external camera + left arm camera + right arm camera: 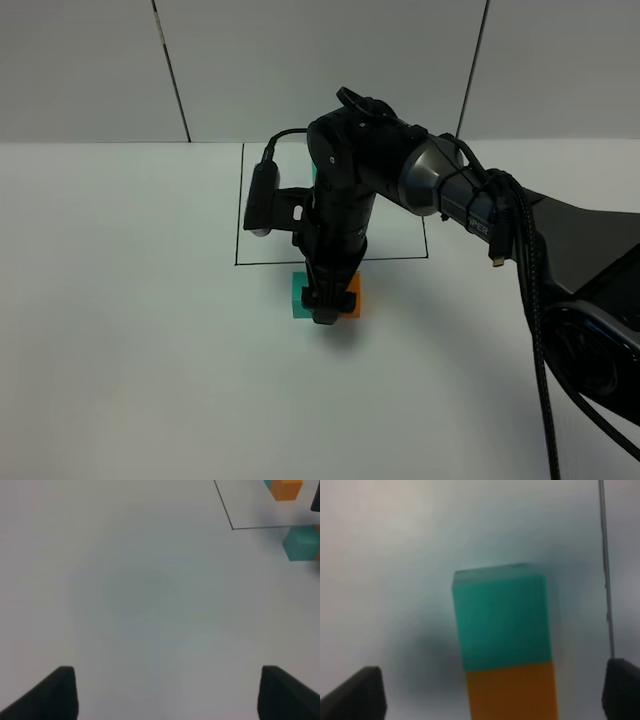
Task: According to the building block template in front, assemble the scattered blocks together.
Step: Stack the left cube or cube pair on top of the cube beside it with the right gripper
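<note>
Writing: white lettering on the right arm's (470, 205) forearm, only "PER" legible. No marks on the blocks.

Scattered blocks: teal cube (500, 617) and orange cube (510, 692), equal in size, plain matte faces, sharp square edges. They sit face to face and touching on the worktop (120, 330). In the high view teal is left and orange is right. The pair lies just outside the near line of the black outline (270, 264), close to it but not on it.

Building block template (285, 489): an orange cube with a sliver of teal beside it, inside the thin black rectangle. Seen only at the edge of the left wrist view. The arm hides most of it from above.

Right gripper (325, 310): points straight down over the joined pair. Its dark fingers straddle the pair with a gap on each side, so it stands wide and grips nothing.

Left gripper (167, 695): well apart from the blocks, over bare worktop. Fingertips spread wide, nothing between them.

Surfaces: worktop smooth, white, matt. Arm is glossy black with a grey metal joint, and a black cable (530, 300) runs along it. Backdrop of pale grey panels with dark seams.
</note>
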Available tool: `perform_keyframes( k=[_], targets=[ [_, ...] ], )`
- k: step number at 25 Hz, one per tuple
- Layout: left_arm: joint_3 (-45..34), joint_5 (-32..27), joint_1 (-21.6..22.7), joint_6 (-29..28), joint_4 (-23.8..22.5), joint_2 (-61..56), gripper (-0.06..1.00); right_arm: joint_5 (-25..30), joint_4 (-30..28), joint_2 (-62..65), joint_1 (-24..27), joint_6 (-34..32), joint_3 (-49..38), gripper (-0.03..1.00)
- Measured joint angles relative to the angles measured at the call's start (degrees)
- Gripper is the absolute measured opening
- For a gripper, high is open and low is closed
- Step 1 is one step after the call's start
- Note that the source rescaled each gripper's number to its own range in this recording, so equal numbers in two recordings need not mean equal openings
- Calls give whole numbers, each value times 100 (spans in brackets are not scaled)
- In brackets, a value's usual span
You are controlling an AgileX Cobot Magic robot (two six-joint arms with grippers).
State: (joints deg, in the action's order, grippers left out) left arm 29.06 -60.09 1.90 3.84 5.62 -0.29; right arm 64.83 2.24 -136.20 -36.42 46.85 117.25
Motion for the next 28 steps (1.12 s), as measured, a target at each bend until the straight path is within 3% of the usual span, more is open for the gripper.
perform_keyframes(
  k=[14, 17, 20, 21, 28],
  targets=[
    [0, 0, 0, 0, 0, 0, 66, -305, -270, -497, 0, 43, 44, 68],
    [0, 0, 0, 0, 0, 0, 66, -311, -277, -504, 0, 43, 44, 55],
    [0, 0, 0, 0, 0, 0, 66, -311, -283, -504, 0, 31, 44, 20],
    [0, 0, 0, 0, 0, 0, 66, -311, -283, -504, 0, 29, 44, 3],
    [0, 0, 0, 0, 0, 0, 66, -290, -175, -462, 5, -342, 44, 1]
  ],
)
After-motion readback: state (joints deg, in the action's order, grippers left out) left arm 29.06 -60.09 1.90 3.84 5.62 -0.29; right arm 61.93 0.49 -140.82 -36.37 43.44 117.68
